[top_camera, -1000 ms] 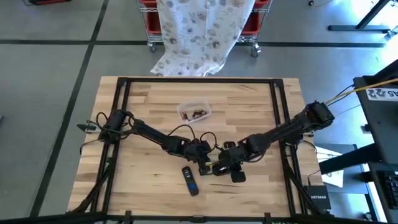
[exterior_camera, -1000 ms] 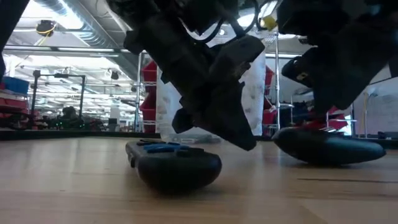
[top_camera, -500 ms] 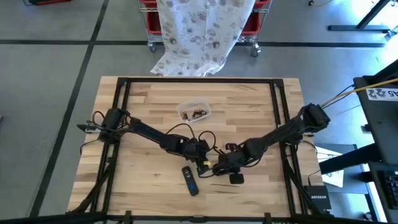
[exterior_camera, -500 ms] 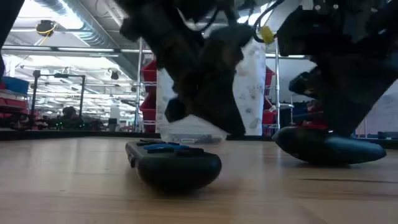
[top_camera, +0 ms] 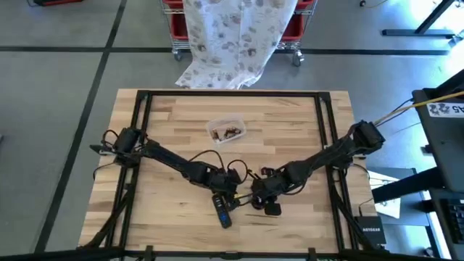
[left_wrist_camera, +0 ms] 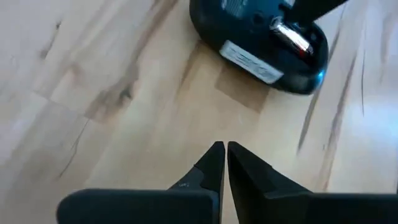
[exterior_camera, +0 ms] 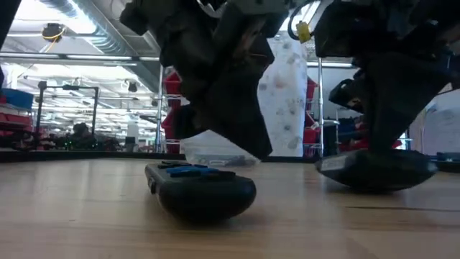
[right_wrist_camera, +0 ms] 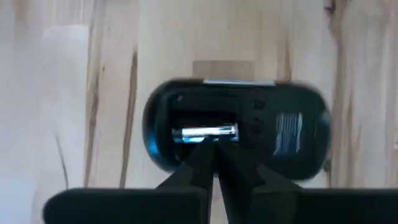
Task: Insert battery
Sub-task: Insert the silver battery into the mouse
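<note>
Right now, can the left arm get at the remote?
Probably yes. The left gripper, fingers together, hangs near the remote, nothing between them. The right gripper is busy at the mouse's battery slot, off to the side.

A dark, rounded computer mouse [right_wrist_camera: 235, 132] is seen lying upside down on the wooden table [top_camera: 290, 130], toward its front and right of the middle. Its underside is turned up, and a white label [left_wrist_camera: 252, 62] is carried on it. The battery bay is uncovered, and a silvery battery [right_wrist_camera: 205, 132] is seen lying lengthwise inside it, apparently seated, though its ends cannot be made out clearly. In the high view the mouse [top_camera: 272, 208] is hidden under the right gripper, and in the low view it [exterior_camera: 377, 169] rests flat on the wood.
</note>
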{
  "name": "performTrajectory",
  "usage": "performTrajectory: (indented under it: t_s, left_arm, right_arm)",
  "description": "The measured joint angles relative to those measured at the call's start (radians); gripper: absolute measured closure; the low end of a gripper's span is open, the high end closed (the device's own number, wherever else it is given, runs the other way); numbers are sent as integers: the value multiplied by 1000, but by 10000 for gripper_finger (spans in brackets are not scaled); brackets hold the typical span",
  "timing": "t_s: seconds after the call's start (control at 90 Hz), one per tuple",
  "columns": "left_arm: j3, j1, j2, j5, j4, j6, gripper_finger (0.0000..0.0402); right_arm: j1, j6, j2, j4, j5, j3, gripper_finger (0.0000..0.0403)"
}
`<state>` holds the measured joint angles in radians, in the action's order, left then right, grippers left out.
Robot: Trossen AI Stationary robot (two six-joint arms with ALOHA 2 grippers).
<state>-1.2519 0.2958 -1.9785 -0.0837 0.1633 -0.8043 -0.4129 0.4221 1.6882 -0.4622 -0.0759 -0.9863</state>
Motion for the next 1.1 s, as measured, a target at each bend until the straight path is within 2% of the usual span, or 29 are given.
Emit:
performTrajectory:
  t_s: [0.267, 0.444, 0.633, 0.733, 0.889, 1.1]
  left_arm:
    - [0, 1, 0, -10, 3, 3, 400]
    - [0, -6, 0, -23, 2, 28, 400]
    - [0, -34, 0, -28, -57, 56, 400]
    - [0, -51, -1, -25, -89, 69, 400]
    - [0, -85, -23, 32, -104, 89, 400]
    - [0, -98, -29, 74, -104, 90, 400]
  right_arm:
    - [-1, 98, -59, -60, -26, 0, 402]
    - [-45, 176, -85, -57, -53, -2, 403]
    - [-102, 305, -71, 7, -25, 48, 403]
    - [-119, 385, -72, 17, 26, 85, 403]
    - [-97, 441, -71, 13, 70, 126, 403]
    - [-27, 433, -71, 10, 102, 147, 403]
